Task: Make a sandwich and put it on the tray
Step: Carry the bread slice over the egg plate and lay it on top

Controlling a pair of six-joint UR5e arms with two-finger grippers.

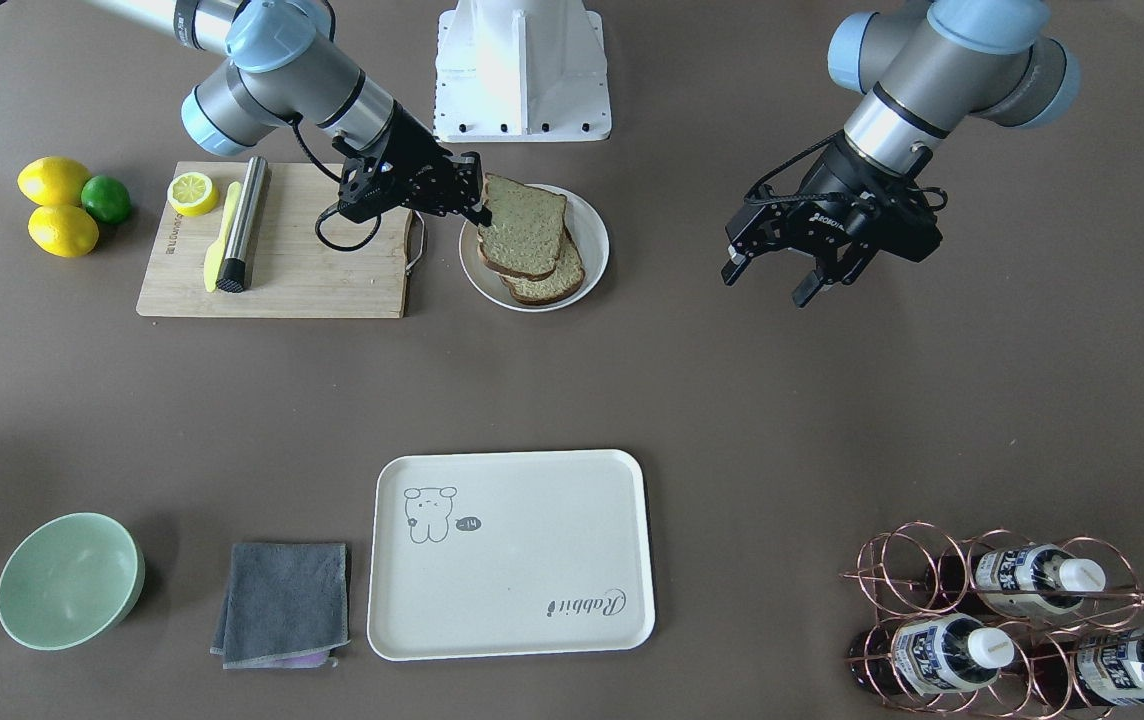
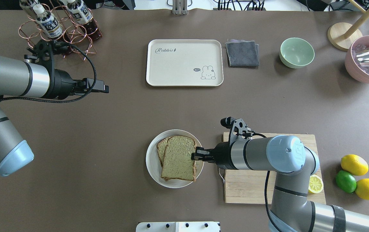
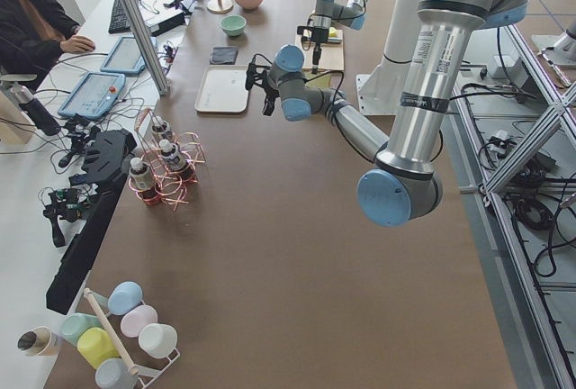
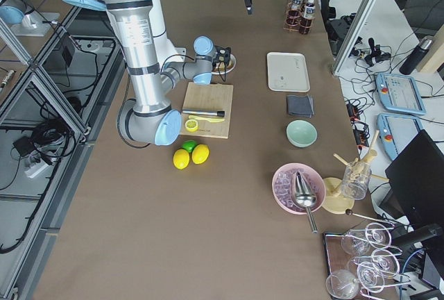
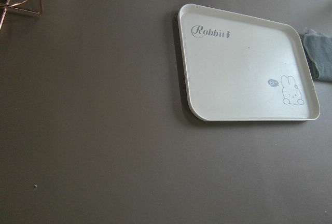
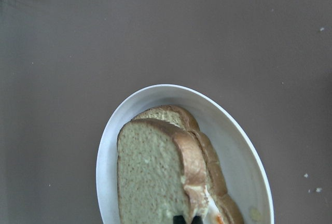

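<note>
The tray sits at the operators' edge in the front view, the sandwich on its plate by the robot's edge, the left gripper spread, empty. Right wrist: the right gripper pinches the top slice by its crust; best settle it squarely over the egg before releasing

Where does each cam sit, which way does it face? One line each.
Front-facing: across the table, facing the robot's base; both arms, left tool open on view's right.
Overhead: behind the robot, looking forward and down; both arms, right tool gripping the sandwich.
Exterior left: table end, left arm near.
Exterior right: opposite end, right arm near.
Left wrist: onto the tray; no body.
Right wrist: onto the sandwich; fingertips only.
Shared: tray in front-facing and overhead.
</note>
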